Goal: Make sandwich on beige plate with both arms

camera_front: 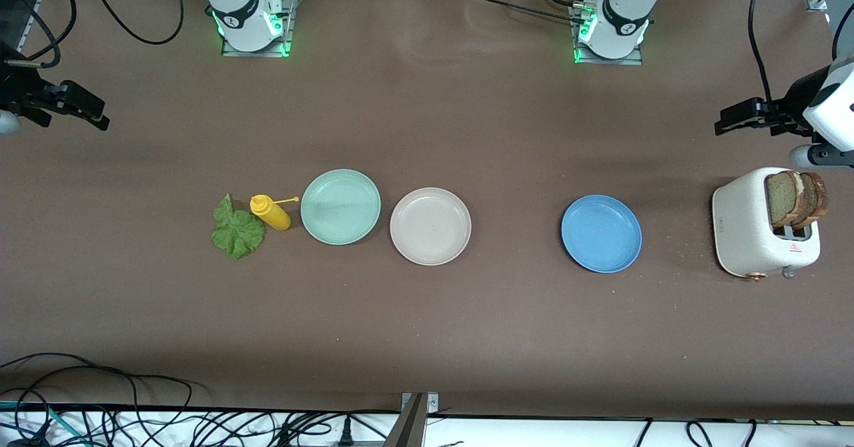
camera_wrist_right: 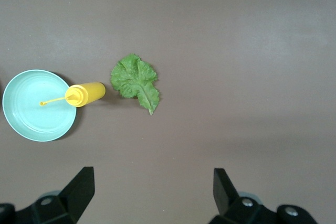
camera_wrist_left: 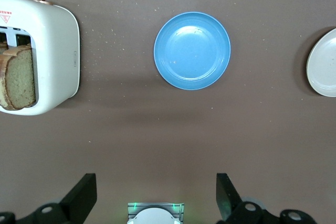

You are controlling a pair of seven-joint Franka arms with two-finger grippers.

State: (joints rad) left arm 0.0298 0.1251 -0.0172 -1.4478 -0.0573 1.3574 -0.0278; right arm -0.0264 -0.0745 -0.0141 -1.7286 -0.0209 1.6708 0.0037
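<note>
The beige plate (camera_front: pixel 430 226) lies bare mid-table, and its edge shows in the left wrist view (camera_wrist_left: pixel 324 64). No sandwich is in view. Two brown bread slices (camera_front: pixel 794 198) (camera_wrist_left: pixel 21 77) stand in the white toaster (camera_front: pixel 764 233) (camera_wrist_left: pixel 52 51) at the left arm's end. A green lettuce leaf (camera_front: pixel 237 229) (camera_wrist_right: pixel 136 81) lies flat toward the right arm's end. My left gripper (camera_front: pixel 727 121) (camera_wrist_left: pixel 156 195) hangs open and empty high over the table near the toaster. My right gripper (camera_front: pixel 100 117) (camera_wrist_right: pixel 152 187) hangs open and empty over bare table at the right arm's end.
A mint-green plate (camera_front: pixel 340 206) (camera_wrist_right: pixel 37 111) lies beside the beige plate, and a yellow squeeze bottle (camera_front: pixel 270 212) (camera_wrist_right: pixel 86 94) lies between it and the lettuce. A blue plate (camera_front: pixel 601 233) (camera_wrist_left: pixel 192 50) sits between the beige plate and the toaster. Cables hang along the table's near edge.
</note>
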